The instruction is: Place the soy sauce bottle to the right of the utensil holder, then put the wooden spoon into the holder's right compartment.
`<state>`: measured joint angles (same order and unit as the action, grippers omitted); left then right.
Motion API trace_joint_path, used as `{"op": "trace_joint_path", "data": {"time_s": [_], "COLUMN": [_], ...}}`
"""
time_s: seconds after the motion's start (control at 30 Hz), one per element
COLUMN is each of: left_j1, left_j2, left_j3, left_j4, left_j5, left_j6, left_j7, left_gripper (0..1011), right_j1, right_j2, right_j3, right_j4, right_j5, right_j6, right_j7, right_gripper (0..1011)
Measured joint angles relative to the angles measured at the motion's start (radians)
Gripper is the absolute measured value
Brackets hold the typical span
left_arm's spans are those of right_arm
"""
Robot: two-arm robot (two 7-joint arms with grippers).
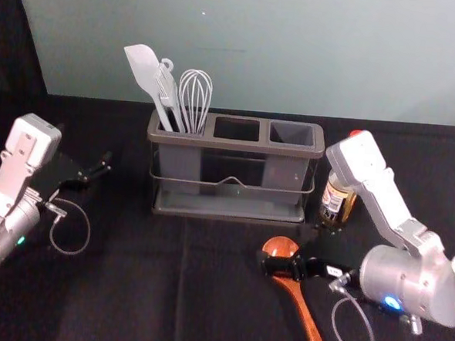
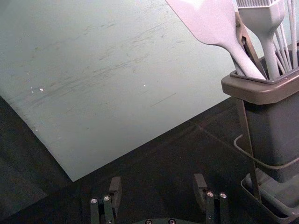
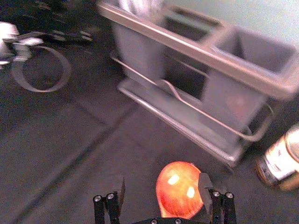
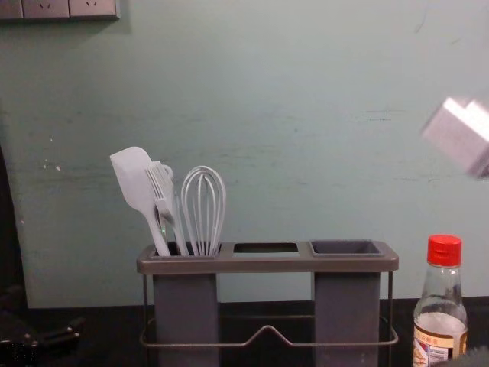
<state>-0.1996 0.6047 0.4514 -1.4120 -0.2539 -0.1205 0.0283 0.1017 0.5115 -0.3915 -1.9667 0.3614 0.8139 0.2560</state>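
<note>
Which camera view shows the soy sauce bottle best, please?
The chest view: the soy sauce bottle shows red cap, neck and label. In the head view, the right arm partly hides it; the right wrist view catches its label and base at the edge.

Bottle (image 1: 334, 200) partly hidden, spoon handle (image 1: 308, 325) cropped
</note>
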Motion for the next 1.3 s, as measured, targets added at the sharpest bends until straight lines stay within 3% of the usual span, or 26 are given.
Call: {"op": "trace_joint_path", "data": {"time_s": [0.17, 0.4, 1.0, 1.3], "left_j1": [0.0, 0.0, 0.0, 0.0], "left_j2": [0.0, 0.0, 0.0, 0.0], "left_j3": [0.0, 0.0, 0.0, 0.0], "left_j4": [0.0, 0.0, 0.0, 0.0], "left_j5": [0.0, 0.0, 0.0, 0.0], "left_j6": [0.0, 0.0, 0.0, 0.0], "left_j7": [0.0, 0.0, 0.0, 0.0], "left_gripper": [1005, 1005, 1005, 1005], "right_j1": [0.015, 0.028, 0.074, 0.081], "right_j2": [-0.099, -0.156, -0.238, -0.26], "right_j3": [0.019, 0.02, 0.026, 0.027], "right_j4": [0.044, 0.09, 0.205, 0.233], "right_j5": [-0.019, -0.036, -0.068, -0.092], "right_j6": [0.128, 0.178, 0.198, 0.191], "right_j7": [-0.108, -0.137, -0.126, -0.127], "right_gripper": [1004, 1004, 1004, 1004]}}
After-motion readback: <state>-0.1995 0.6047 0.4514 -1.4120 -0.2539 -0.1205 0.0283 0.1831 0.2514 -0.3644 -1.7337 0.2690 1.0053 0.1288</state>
